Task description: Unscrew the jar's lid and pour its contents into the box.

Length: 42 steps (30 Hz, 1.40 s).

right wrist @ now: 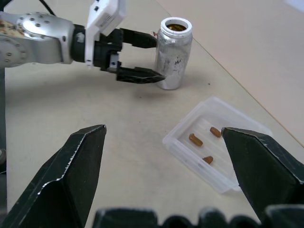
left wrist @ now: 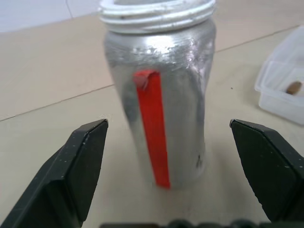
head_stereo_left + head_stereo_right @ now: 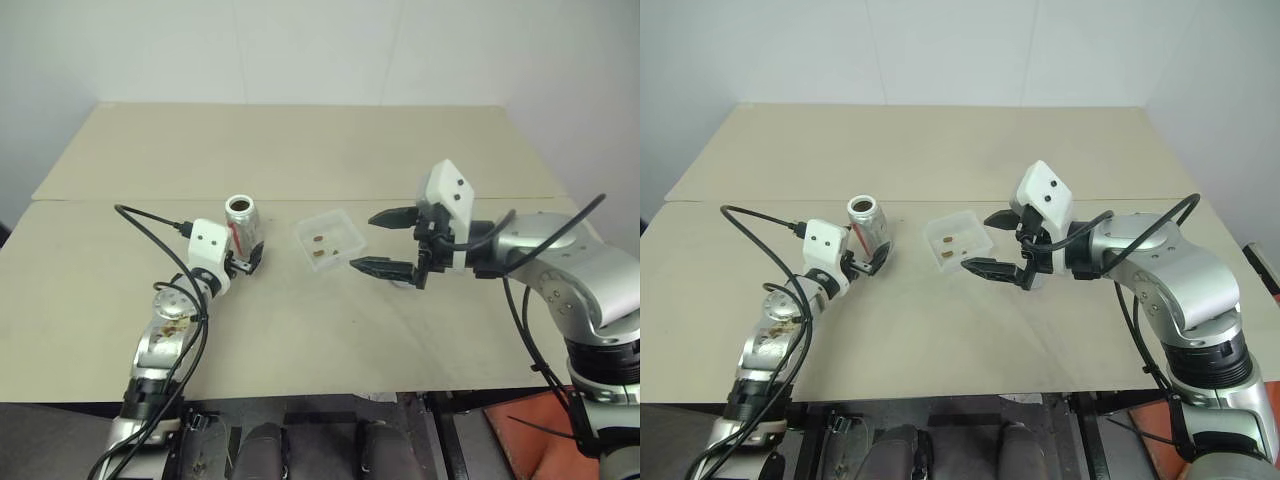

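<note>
Standing upright, mouth up and lidless, the jar (image 2: 161,95) sits between the spread, non-touching fingers of the left gripper (image 3: 250,258). Right gripper (image 3: 385,242) gapes beside the box (image 1: 216,142), three small pieces (image 1: 195,139) inside.

A beige table (image 3: 300,150) carries an open silver jar (image 3: 243,222) standing left of centre, with a clear plastic box (image 3: 331,238) just right.

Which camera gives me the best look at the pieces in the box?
The right wrist view: three brown pieces lie clearly apart in the clear box. The eye views show them as tiny specks; the left wrist view catches one piece at the box's edge.
</note>
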Each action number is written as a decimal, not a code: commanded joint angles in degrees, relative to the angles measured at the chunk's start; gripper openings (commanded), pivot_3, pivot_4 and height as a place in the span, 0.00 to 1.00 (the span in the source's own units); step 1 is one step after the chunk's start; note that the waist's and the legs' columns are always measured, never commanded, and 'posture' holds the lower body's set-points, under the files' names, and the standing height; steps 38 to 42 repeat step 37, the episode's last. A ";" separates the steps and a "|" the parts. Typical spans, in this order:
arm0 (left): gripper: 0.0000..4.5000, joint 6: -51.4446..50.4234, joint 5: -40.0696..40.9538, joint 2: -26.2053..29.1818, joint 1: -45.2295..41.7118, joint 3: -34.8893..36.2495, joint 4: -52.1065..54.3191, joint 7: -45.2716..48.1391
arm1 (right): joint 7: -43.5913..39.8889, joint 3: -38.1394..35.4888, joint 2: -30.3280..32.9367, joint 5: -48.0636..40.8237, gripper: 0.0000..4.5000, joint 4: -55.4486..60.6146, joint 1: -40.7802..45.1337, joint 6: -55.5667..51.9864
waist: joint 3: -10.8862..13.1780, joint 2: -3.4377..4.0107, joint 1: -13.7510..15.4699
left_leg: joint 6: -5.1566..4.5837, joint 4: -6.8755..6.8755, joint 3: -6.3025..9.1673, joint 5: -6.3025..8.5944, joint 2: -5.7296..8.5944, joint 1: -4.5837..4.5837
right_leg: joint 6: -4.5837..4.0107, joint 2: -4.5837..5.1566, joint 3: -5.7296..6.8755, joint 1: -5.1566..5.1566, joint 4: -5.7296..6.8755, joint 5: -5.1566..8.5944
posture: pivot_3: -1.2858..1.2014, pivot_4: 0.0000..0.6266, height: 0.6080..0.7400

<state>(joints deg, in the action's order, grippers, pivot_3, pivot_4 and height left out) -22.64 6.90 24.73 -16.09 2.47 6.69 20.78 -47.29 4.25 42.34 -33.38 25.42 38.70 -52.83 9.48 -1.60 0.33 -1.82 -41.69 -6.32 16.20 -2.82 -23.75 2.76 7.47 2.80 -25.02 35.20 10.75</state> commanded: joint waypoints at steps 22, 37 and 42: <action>0.99 9.73 27.94 30.11 6.84 26.00 6.43 50.16 | -5.76 -4.21 6.71 3.08 1.00 -0.82 -4.71 9.36 | -0.03 0.08 0.00 | -0.01 0.14 -0.15 0.03 -0.01 0.07 | -0.07 -0.01 -0.09 -0.09 -0.17 0.01 | 0.52 0.24 1.00; 0.99 10.37 28.37 27.93 4.84 22.50 6.92 49.88 | -6.05 -4.10 6.62 3.21 1.00 -0.24 -3.28 9.45 | -0.03 0.08 -0.06 | 0.00 0.13 -0.15 0.02 -0.02 0.07 | -0.06 -0.01 -0.10 -0.09 -0.14 0.00 | 0.52 0.24 1.00; 0.99 10.37 28.37 27.93 4.84 22.50 6.92 49.88 | -6.05 -4.10 6.62 3.21 1.00 -0.24 -3.28 9.45 | -0.03 0.08 -0.06 | 0.00 0.13 -0.15 0.02 -0.02 0.07 | -0.06 -0.01 -0.10 -0.09 -0.14 0.00 | 0.52 0.24 1.00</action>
